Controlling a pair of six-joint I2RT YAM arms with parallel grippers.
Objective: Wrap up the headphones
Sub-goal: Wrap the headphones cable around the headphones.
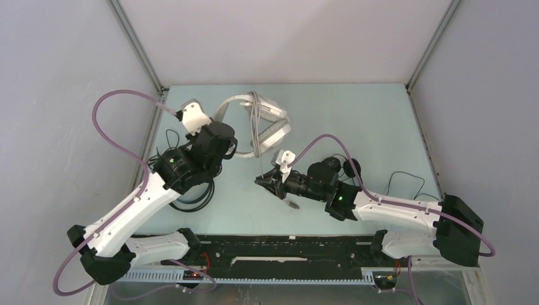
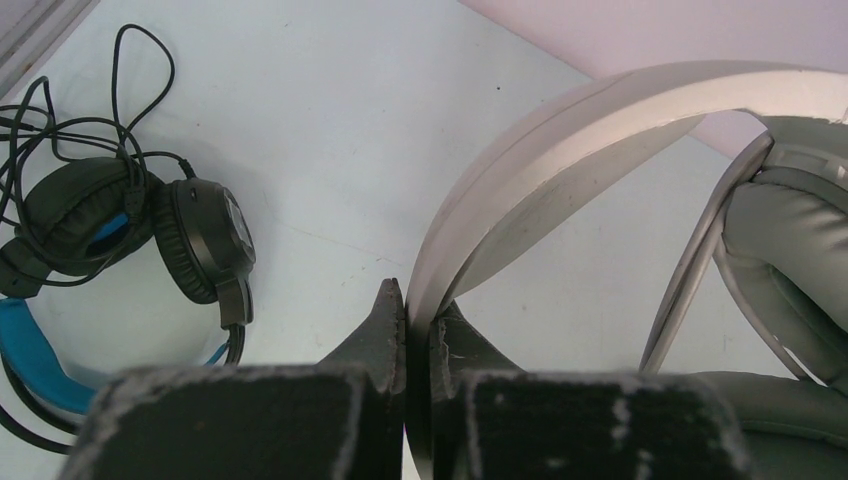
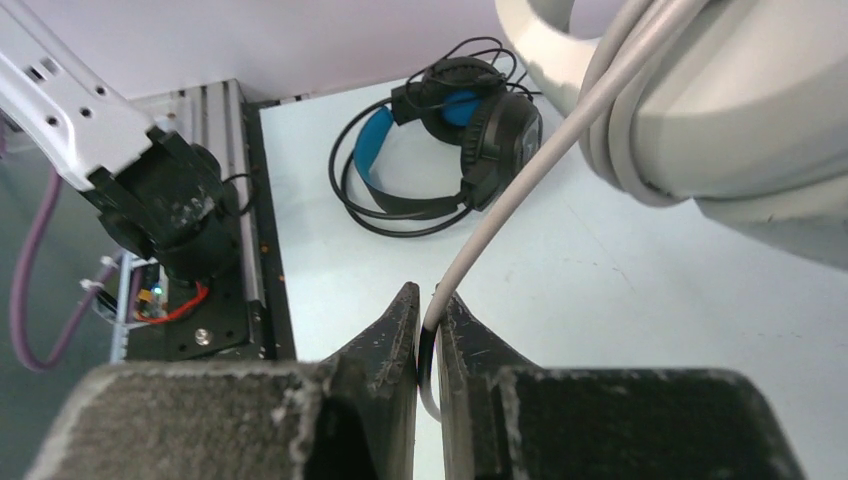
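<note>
The white-grey headphones are held up in the air above the table, with several turns of grey cable wound across them. My left gripper is shut on their headband, beside a grey ear cushion. My right gripper holds the grey cable between its fingertips; the cable runs up to the white ear cup. The black headphones with blue lining lie partly under my left arm. Slim black headphones show behind my right arm.
A thin black cord trails over the table at the right. The black-blue set's cord is bunched loosely beside it. Grey walls close the table in at left, back and right. The black rail with the arm bases runs along the near edge.
</note>
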